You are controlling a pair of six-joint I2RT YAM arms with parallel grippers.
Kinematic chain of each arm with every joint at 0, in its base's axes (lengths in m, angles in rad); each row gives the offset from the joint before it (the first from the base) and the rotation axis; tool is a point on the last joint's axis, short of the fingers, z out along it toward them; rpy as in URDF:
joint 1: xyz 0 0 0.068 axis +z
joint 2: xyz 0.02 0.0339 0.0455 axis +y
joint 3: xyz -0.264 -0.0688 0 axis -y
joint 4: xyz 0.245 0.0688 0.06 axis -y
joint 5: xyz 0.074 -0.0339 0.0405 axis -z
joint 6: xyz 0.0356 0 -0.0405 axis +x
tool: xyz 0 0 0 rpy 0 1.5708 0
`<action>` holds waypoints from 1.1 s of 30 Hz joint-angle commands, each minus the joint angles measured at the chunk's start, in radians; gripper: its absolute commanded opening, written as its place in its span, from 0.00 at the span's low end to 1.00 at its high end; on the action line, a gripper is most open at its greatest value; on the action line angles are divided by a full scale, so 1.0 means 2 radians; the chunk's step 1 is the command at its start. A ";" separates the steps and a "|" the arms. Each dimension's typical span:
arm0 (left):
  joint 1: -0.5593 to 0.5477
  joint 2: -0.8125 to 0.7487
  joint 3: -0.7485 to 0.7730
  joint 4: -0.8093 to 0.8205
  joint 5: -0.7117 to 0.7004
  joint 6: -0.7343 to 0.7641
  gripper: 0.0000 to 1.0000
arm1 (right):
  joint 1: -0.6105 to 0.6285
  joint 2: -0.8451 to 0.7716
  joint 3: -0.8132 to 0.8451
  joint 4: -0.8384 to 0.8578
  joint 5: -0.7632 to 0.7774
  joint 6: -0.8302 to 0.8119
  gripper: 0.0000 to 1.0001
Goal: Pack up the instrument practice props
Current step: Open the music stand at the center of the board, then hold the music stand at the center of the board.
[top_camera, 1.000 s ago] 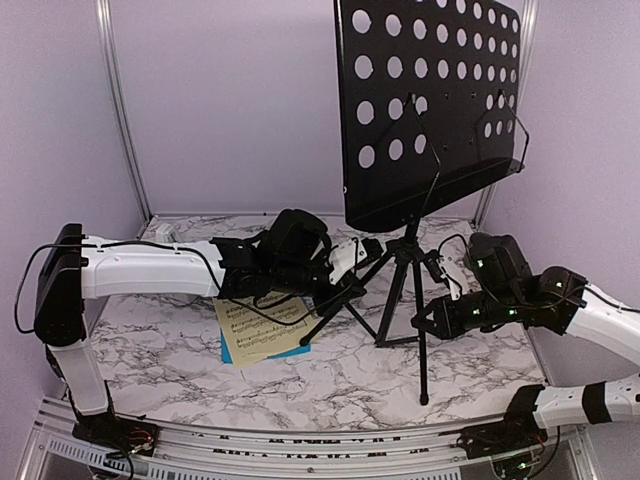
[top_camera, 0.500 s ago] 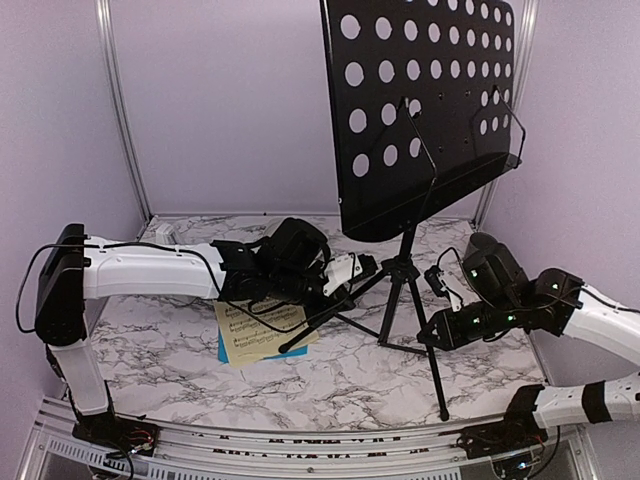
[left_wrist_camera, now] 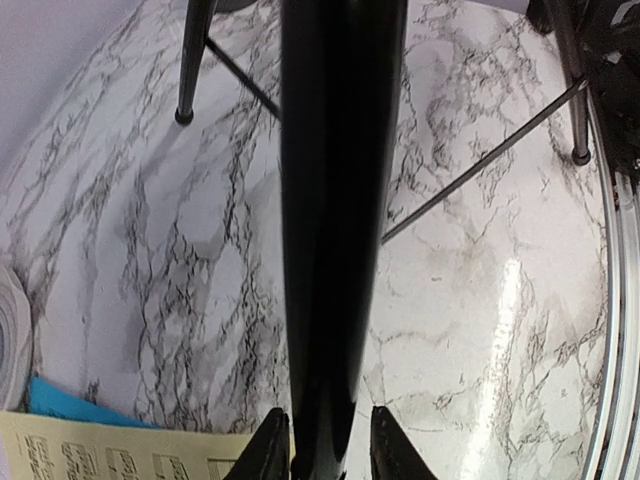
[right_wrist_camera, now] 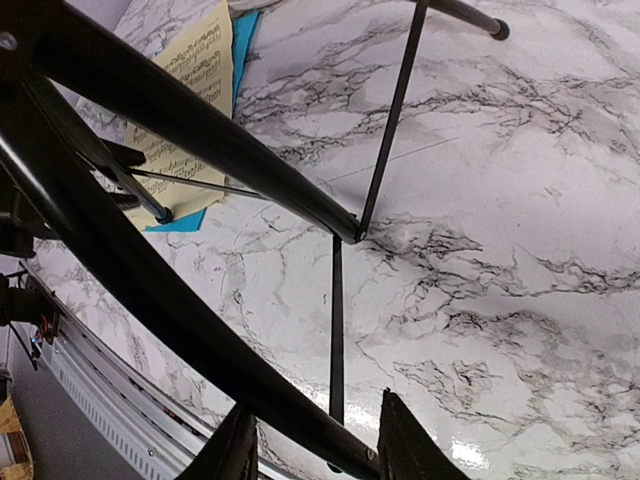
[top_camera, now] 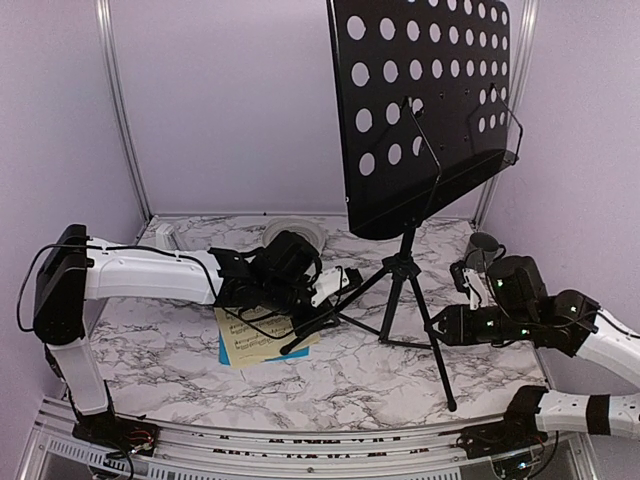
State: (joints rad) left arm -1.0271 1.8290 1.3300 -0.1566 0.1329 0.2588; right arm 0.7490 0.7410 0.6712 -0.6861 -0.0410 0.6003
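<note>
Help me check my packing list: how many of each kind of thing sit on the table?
Music stand: 1
Sheet-music pages: 2 (yellow page, blue page)
Dark mug: 1
White round object: 1
Small white object: 1
Total: 6

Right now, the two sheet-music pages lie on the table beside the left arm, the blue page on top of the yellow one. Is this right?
Not quite: the yellow page lies on top of the blue page, as the top external view shows. Both do lie on the table beside the left arm.
</note>
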 commanded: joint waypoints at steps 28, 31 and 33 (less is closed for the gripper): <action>-0.059 -0.103 -0.077 0.162 -0.061 -0.117 0.52 | -0.082 -0.037 0.053 0.250 -0.110 -0.141 0.62; -0.078 -0.097 -0.077 0.192 -0.082 -0.122 0.52 | -0.094 -0.021 0.044 0.313 -0.126 -0.156 0.67; -0.090 -0.092 -0.079 0.218 -0.101 -0.133 0.53 | -0.095 0.000 0.041 0.351 -0.134 -0.165 0.71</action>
State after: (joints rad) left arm -1.1568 1.6260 1.1748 0.1421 0.0002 0.0402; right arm 0.5751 0.6884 0.7555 -0.2104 -0.2173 0.3332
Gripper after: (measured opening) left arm 0.525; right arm 0.682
